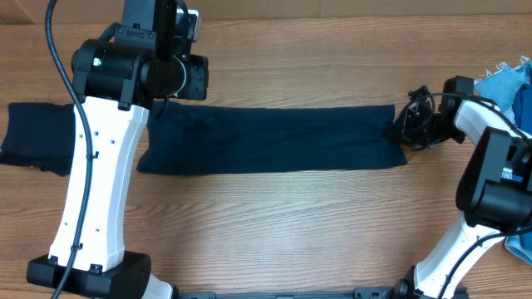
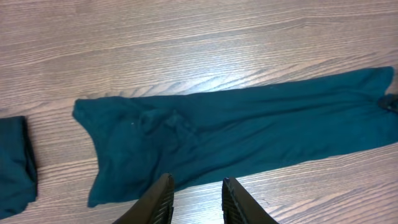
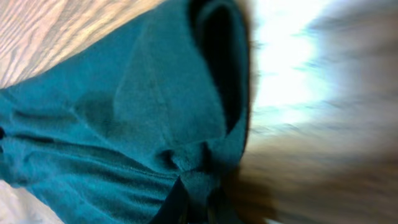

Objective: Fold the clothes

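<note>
One of the clothes, a long dark navy garment (image 1: 274, 137), lies stretched flat across the table's middle. My left gripper (image 2: 198, 180) hovers open beside the garment (image 2: 249, 124), near its left end, with bare wood between the fingers. In the overhead view the left arm (image 1: 141, 66) covers only that end's back corner. At the garment's right end my right gripper (image 1: 410, 124) is shut on the fabric. In the right wrist view a bunched fold of the cloth (image 3: 155, 106) is pinched between the dark fingertips of the right gripper (image 3: 189, 202).
A second dark navy piece (image 1: 33, 137) lies folded at the table's left edge, also visible in the left wrist view (image 2: 15, 162). Light-blue denim (image 1: 509, 83) is heaped at the far right, and more pale blue cloth (image 1: 519, 245) shows at the lower right corner.
</note>
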`<control>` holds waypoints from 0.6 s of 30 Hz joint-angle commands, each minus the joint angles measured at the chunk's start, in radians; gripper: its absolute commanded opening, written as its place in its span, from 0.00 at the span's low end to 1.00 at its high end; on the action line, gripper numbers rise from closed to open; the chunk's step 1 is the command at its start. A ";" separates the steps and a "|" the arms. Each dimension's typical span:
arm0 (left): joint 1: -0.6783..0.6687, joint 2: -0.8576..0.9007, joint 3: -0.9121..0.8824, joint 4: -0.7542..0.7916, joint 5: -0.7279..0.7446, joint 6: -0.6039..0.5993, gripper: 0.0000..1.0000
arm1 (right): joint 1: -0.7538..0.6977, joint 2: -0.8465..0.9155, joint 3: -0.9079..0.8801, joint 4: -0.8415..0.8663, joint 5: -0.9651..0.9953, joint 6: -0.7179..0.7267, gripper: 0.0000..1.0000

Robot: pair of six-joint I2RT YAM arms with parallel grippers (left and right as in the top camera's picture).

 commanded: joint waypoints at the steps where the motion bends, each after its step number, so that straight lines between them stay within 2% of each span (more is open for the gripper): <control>1: 0.001 -0.024 0.012 -0.010 -0.027 -0.006 0.30 | -0.087 -0.039 0.047 -0.039 0.090 0.032 0.04; 4: 0.001 -0.024 0.012 -0.005 -0.076 -0.007 0.31 | -0.127 -0.103 0.097 -0.081 0.140 0.032 0.04; 6: 0.002 -0.024 0.012 0.000 -0.089 -0.006 0.31 | -0.127 -0.170 0.152 -0.113 0.266 0.032 0.04; 12: 0.006 -0.038 0.013 0.011 -0.176 -0.014 0.31 | -0.032 -0.261 0.388 -0.307 0.370 0.032 0.04; 16: 0.110 -0.110 0.105 0.026 -0.186 -0.075 0.38 | 0.186 -0.261 0.442 -0.403 0.443 0.038 0.04; 18: 0.144 -0.145 0.134 0.025 -0.182 -0.074 0.43 | 0.317 -0.261 0.442 -0.424 0.474 0.093 0.04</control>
